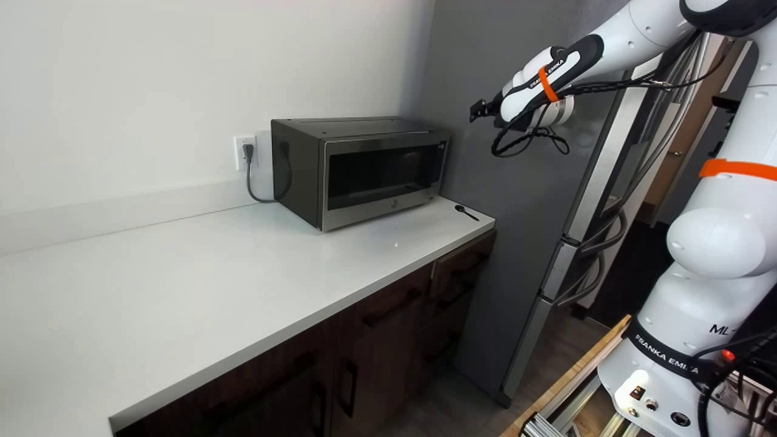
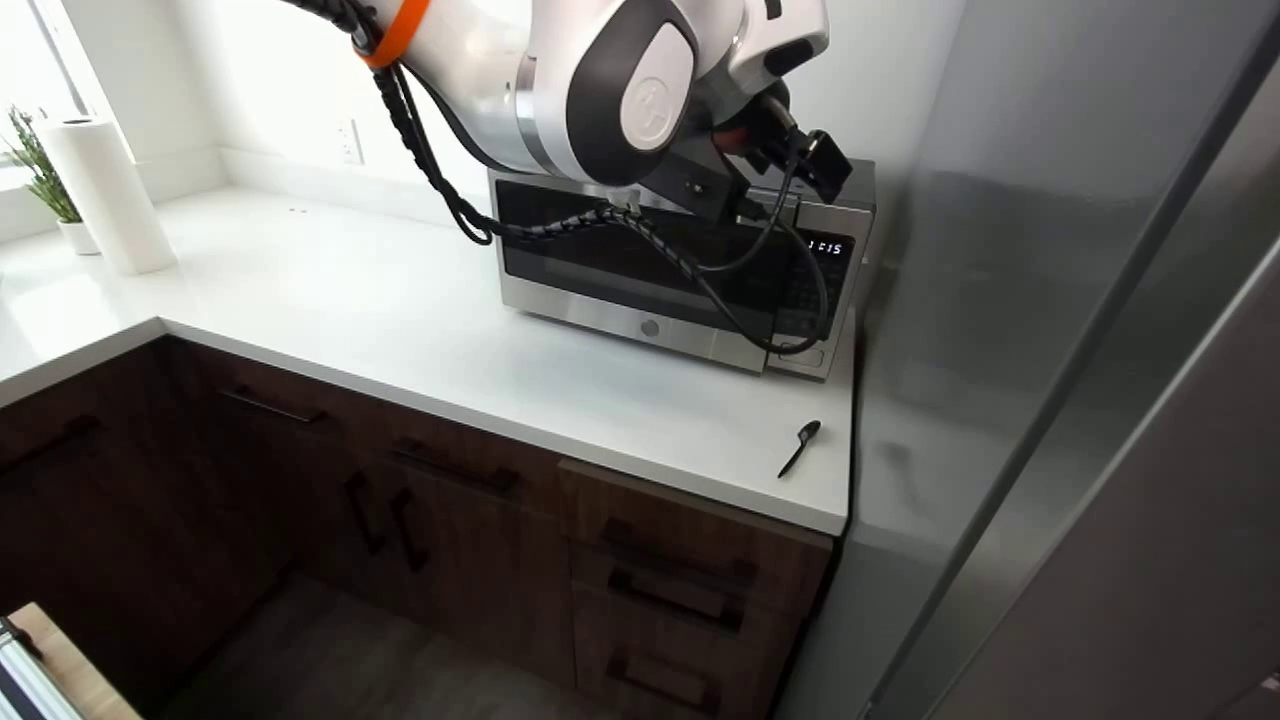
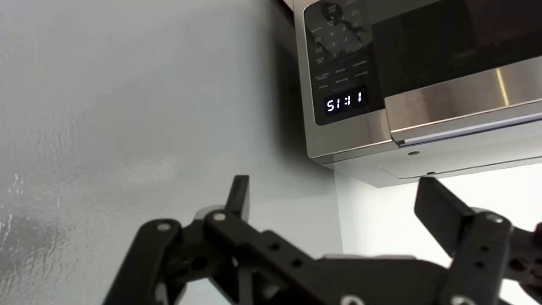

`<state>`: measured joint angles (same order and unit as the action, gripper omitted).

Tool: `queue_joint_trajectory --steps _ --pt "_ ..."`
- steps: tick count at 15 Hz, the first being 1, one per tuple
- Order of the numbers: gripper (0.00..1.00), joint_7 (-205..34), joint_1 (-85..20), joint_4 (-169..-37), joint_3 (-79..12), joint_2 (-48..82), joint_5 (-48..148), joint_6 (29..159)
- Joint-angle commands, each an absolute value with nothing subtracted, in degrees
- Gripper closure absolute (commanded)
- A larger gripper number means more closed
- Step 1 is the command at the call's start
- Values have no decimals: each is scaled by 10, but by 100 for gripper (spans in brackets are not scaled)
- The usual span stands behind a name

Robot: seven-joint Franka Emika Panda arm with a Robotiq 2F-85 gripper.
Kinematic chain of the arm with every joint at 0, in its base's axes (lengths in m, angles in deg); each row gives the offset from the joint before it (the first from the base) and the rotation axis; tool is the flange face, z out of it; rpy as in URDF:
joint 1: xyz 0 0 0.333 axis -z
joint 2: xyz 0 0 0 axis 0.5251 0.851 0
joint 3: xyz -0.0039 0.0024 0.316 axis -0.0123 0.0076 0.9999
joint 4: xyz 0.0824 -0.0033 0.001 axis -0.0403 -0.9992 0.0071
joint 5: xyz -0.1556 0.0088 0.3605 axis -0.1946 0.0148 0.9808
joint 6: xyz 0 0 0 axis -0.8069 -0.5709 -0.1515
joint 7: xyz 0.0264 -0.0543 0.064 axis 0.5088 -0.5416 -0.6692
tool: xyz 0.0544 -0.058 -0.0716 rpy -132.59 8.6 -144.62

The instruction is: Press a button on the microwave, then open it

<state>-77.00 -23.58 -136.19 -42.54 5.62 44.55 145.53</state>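
Note:
The dark-grey microwave (image 1: 388, 176) sits on the white counter, its door closed, in both exterior views. In the wrist view, which looks upside down, its control panel (image 3: 338, 72) shows keypad buttons and a lit clock. An outlined button lies below the keypad, partly crossed by an arm cable in an exterior view. My gripper (image 3: 332, 190) stands wide open, with nothing between its fingers. It hangs apart from the microwave, level with or above its top on the control-panel side; the exact distance is hard to judge. In an exterior view the gripper (image 2: 830, 165) overlaps the microwave's upper corner.
A tall grey fridge side (image 1: 516, 194) rises close beside the microwave's control end. On the counter (image 1: 212, 285) a black spoon (image 2: 800, 447) lies in front. Cables (image 2: 690, 265) dangle from the arm. A paper towel roll (image 2: 105, 195) and a plant (image 2: 45, 170) stand farther off.

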Motion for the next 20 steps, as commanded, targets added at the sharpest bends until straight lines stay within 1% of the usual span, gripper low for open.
queue_joint_trajectory --steps 1,2,3,7,8,10,15,20 --pt "0 -770 -236 -1362 -425 56 447 1455" --pt "0 -770 -235 -1362 -425 56 448 1455" --pt "0 -781 -234 -1360 -402 53 513 1446" --pt "0 -740 -244 -1342 -372 47 615 1456" --pt "0 -736 -221 -1336 -338 43 634 1451" --pt "0 -736 -211 -1321 -309 38 679 1435" --pt "0 -776 -185 -1282 -268 36 818 1359" --pt "0 -878 -155 -1249 -278 41 976 1248"
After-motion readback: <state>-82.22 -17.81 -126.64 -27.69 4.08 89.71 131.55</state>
